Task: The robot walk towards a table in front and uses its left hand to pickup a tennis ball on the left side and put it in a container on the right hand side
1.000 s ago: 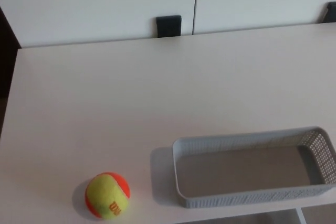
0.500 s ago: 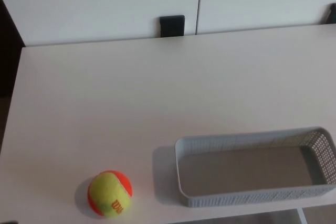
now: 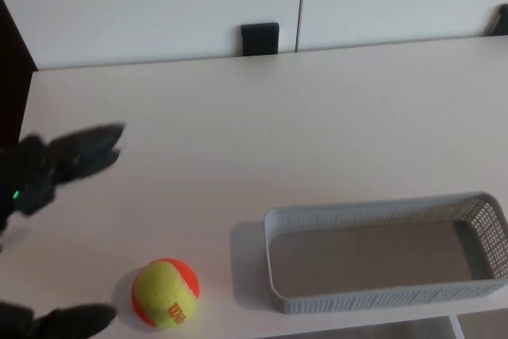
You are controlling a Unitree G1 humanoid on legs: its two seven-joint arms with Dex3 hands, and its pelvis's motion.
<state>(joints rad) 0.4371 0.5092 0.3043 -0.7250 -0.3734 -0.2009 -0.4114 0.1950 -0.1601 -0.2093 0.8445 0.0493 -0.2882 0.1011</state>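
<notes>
One blurred left hand, spread wide and empty, hangs beside the ball at lower left, basket lower right.

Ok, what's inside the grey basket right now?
Nothing visible: the grey basket shows only its bare floor, though its near wall hides a thin strip. The tennis ball sits outside, left of it on the table.

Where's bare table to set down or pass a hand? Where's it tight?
Free: the far half of the table, from its back edge to the basket rim, and the narrow strip between tennis ball and basket. The basket is empty too. Crowded: the near-left corner, where the open left hand spreads beside the ball.
</notes>
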